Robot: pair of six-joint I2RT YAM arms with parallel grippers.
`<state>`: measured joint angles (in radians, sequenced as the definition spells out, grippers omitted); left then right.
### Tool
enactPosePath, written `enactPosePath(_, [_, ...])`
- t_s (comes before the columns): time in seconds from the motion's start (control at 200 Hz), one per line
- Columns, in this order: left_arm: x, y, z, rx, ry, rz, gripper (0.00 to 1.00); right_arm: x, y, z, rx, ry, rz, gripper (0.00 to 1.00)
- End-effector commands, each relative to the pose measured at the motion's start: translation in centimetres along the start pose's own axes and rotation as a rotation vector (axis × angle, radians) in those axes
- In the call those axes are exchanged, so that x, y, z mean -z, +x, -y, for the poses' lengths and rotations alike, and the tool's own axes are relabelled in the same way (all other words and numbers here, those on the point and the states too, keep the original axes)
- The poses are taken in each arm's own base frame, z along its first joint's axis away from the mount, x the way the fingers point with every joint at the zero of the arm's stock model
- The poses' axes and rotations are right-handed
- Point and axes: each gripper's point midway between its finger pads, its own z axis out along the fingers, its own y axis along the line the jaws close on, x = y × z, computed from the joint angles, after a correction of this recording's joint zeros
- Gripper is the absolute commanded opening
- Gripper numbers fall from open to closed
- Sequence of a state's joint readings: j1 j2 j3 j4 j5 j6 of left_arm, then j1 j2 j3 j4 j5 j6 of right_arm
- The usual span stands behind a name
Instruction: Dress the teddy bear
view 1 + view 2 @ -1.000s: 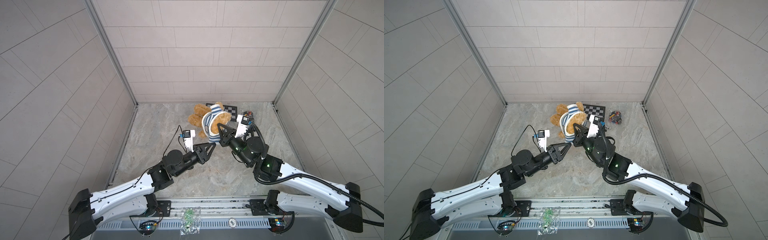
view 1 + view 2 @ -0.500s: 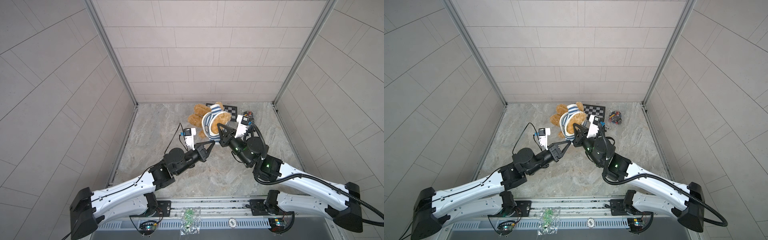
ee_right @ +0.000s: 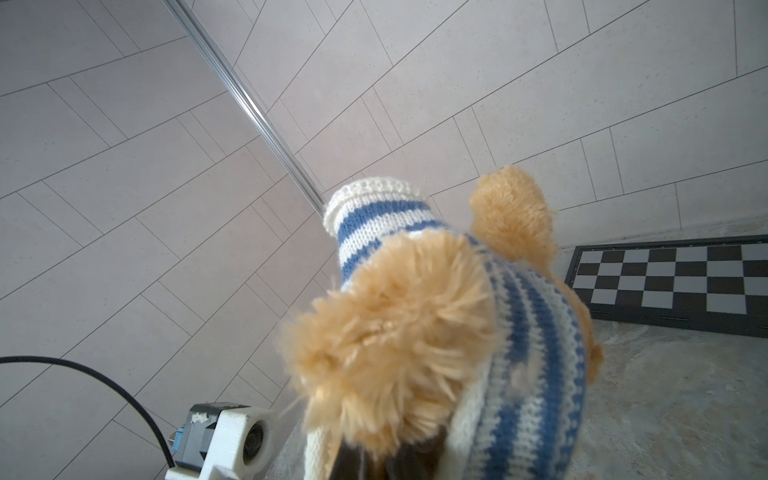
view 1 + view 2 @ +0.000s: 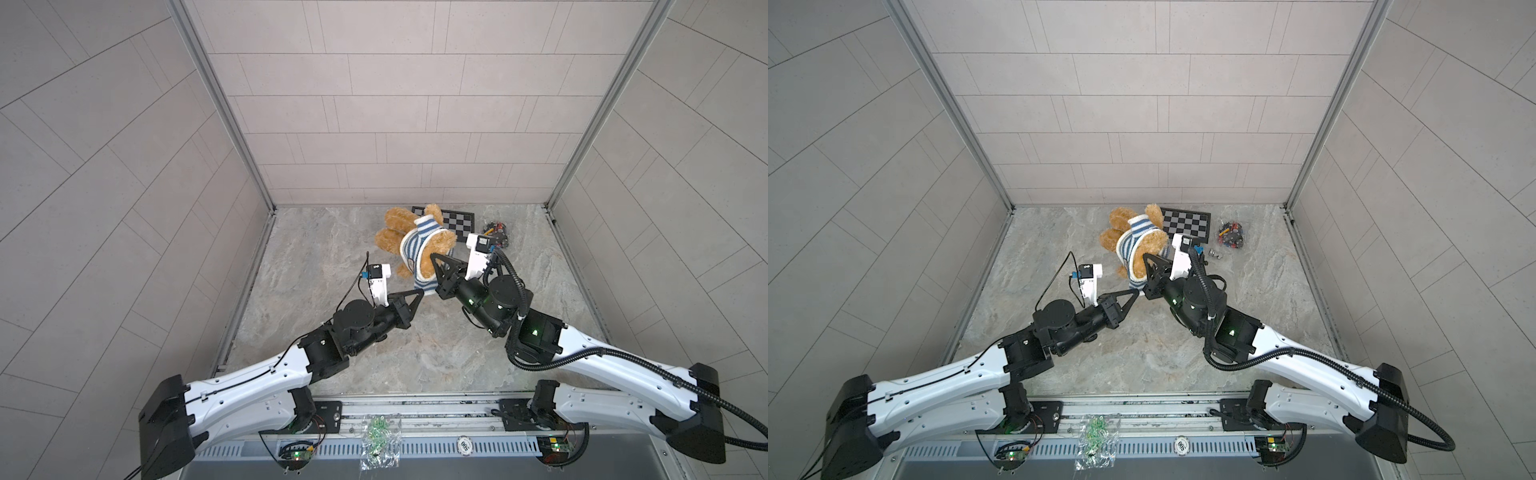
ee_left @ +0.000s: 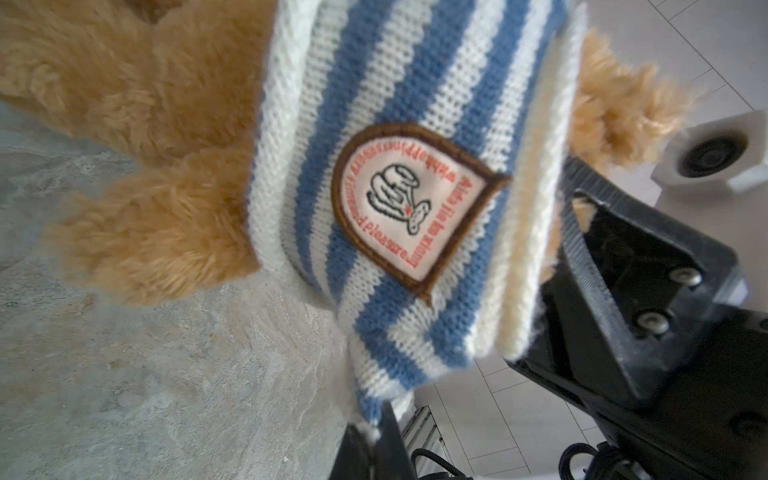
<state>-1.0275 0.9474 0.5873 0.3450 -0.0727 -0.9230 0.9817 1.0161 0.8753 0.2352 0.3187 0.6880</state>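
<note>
Teddy bear (image 4: pixel 394 219): golden-brown shaggy plush in rounded lumps, with long loose fibres in the right wrist view. It lies at the far middle of the table (image 4: pixel 332 257), just in front of the checkerboard (image 4: pixel 455 219).

Striped sweater (image 4: pixel 413 245): chunky knit in blue and white bands, with a cream ribbed hem and a tube-shaped sleeve ending in a rolled white cuff. It is partly over the bear. The badge (image 5: pixel 415 212) is shield-shaped with a brown stitched border, red lettering and a small black line drawing.

Left gripper (image 4: pixel 420 292): the black wedge fingertips (image 5: pixel 392 440) are drawn together, pinching the lowest corner of the hem. Right gripper (image 4: pixel 434 258): closed narrow on the cream rib of the hem, ribbed pad (image 5: pixel 582 257) against the knit, fur alongside it.

Versus a second ago – the left jaws stood apart at that same corner and have since closed. Bear, sweater and right gripper have shifted slightly to the left and front.

Surface: grey-beige marbled stone pattern, matte. Walls (image 4: pixel 395 104): pale rectangular tiles with metal corner posts (image 4: pixel 220 104). A heap of small coloured parts (image 4: pixel 495 229) sits beside the checkerboard.
</note>
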Motion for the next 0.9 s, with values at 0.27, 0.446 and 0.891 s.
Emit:
enactPosePath(0.27, [0.2,1.7,-1.4,-0.047,-0.007,-0.054,0.16,1.7,-5.1,-1.8,-0.069,-0.068,0.161,0.0])
enactPosePath(0.446, [0.8,0.7,0.2,-0.054,0.067,-0.016,0.18,1.6,-5.0,-1.8,-0.068,-0.071,0.159,0.0])
enactPosePath(0.891, [2.6,-2.1,6.2,0.03,0.318,0.049,0.48,1.7,-4.5,-1.6,-0.069,-0.067,0.145,0.0])
